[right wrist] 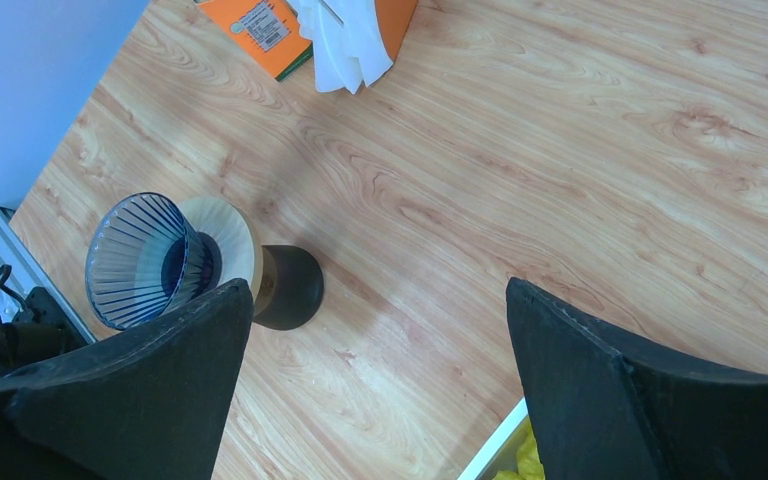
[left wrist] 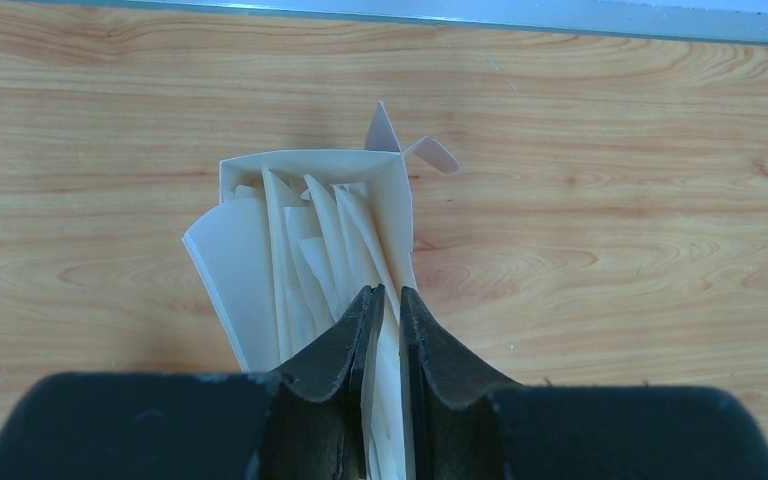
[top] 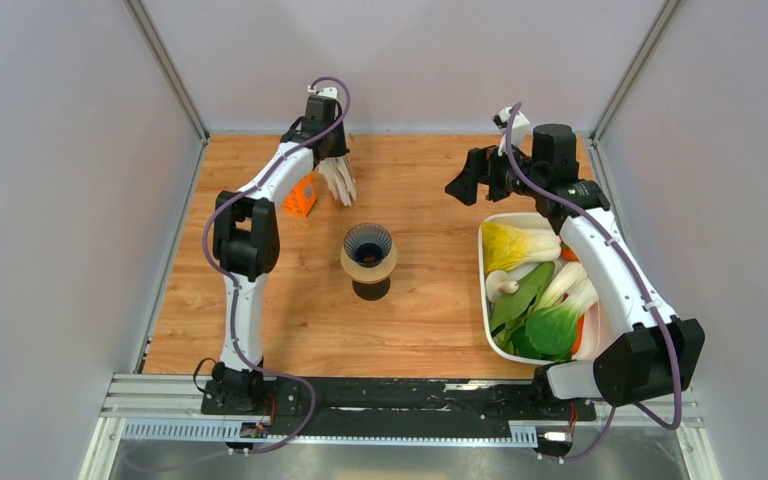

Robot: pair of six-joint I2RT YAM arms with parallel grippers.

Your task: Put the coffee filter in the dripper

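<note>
Your left gripper (left wrist: 388, 300) is pinched almost fully closed on the near edge of the coffee filter (left wrist: 290, 230), with only the thickness of the paper between its two dark fingers. The filter is still in the open orange box at the far left of the table (top: 430, 320). Several pale layers fan out from the pinch, and you cannot tell from here whether they are the folds of one sheet or extra sheets. The dripper (top: 368, 243) is a dark ribbed cone sitting upright on a brown pot (top: 371, 285) near the middle of the table. It is empty and well apart from the filter. Your right gripper (right wrist: 378, 290) hovers over the far right with its fingers spread wide, holding nothing, near a white tray (top: 483, 300) of vegetables. The step in hand looks like pulling the filter out of the box. Lift enough to clear the dripper's rim, then bring the filter's point over the centre hole. Lower it straight so the paper opens against the ribs, and let go only once it is seated. Move slowly, because thin paper swings and a sideways nudge could tip the pot.
</note>
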